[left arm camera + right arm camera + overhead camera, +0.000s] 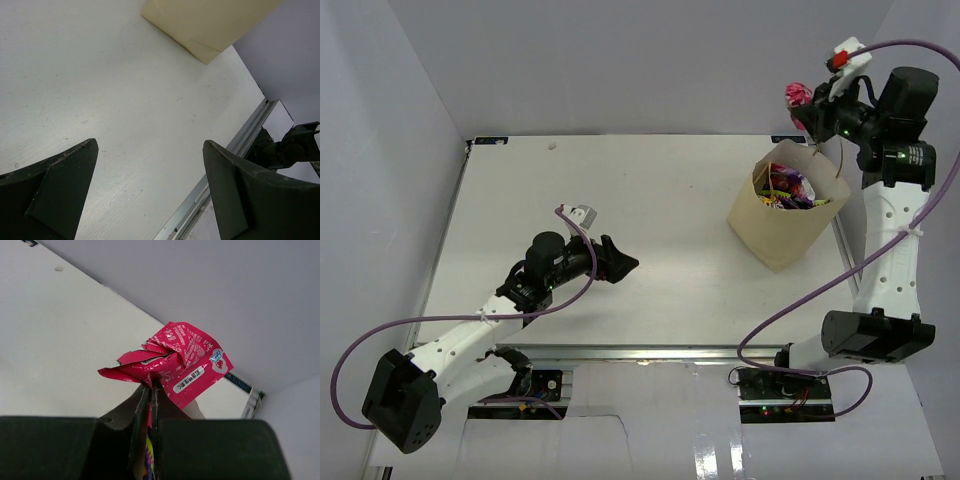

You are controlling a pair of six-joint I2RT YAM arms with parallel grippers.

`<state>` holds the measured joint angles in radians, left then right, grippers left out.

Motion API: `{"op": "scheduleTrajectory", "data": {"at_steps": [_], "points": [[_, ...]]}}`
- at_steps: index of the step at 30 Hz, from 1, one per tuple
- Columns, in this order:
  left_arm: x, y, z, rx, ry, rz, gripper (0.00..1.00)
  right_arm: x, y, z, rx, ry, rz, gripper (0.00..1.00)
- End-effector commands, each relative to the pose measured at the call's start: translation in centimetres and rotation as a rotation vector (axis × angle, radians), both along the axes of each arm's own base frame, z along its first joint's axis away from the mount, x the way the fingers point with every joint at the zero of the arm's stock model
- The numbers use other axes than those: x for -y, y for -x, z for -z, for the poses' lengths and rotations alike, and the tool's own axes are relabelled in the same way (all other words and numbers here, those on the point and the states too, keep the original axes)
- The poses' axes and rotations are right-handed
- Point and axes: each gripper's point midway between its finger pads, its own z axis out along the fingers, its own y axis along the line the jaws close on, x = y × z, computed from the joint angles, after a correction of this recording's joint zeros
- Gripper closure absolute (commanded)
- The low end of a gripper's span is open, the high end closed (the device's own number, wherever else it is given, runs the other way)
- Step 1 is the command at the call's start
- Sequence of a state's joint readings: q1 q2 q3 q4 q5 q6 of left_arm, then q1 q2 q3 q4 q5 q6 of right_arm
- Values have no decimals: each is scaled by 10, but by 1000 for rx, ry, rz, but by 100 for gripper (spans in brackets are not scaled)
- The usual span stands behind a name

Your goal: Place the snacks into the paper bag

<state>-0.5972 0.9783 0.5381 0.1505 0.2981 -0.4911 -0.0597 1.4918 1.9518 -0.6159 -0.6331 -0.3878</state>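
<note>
A tan paper bag [782, 228] stands upright at the right side of the table, with several bright snack packets [788, 188] showing in its open mouth. High above the bag's far edge, my right gripper [807, 108] is shut on a crumpled pink-red wrapper [796, 95]. In the right wrist view that wrapper [175, 360] sticks out past the closed fingertips [145, 392]. My left gripper [617, 261] rests low over the middle of the table, open with nothing between its fingers [65, 175]. The left wrist view shows a corner of the bag [205, 22].
A metal rail [650, 352] runs along the table's near edge. Grey walls close the table in at the back and left. A purple cable [800, 300] loops off the right arm beside the bag.
</note>
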Motion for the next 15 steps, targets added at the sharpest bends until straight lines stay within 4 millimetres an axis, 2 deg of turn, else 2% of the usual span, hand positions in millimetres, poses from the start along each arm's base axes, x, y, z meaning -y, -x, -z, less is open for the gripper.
{"op": "scheduleTrajectory", "data": {"at_steps": [1,2,4,6,11,12,15], "points": [[0,-6,-28,78,32,-2,4,35,6,29,-124,-89,114,92],[1,-5,-29,81,33,1,4,41,5,53,-189,-95,136,92],[2,-5,-29,81,33,9,4,52,11,73,-246,-104,162,92],[3,-3,-30,82,36,20,4,54,14,98,-309,-105,156,92],[4,-1,-34,86,47,29,4,47,28,143,-444,-103,102,89],[3,0,-35,87,49,30,4,47,28,151,-464,-90,82,80],[3,1,-45,100,63,31,4,42,39,158,-504,-71,33,56]]}}
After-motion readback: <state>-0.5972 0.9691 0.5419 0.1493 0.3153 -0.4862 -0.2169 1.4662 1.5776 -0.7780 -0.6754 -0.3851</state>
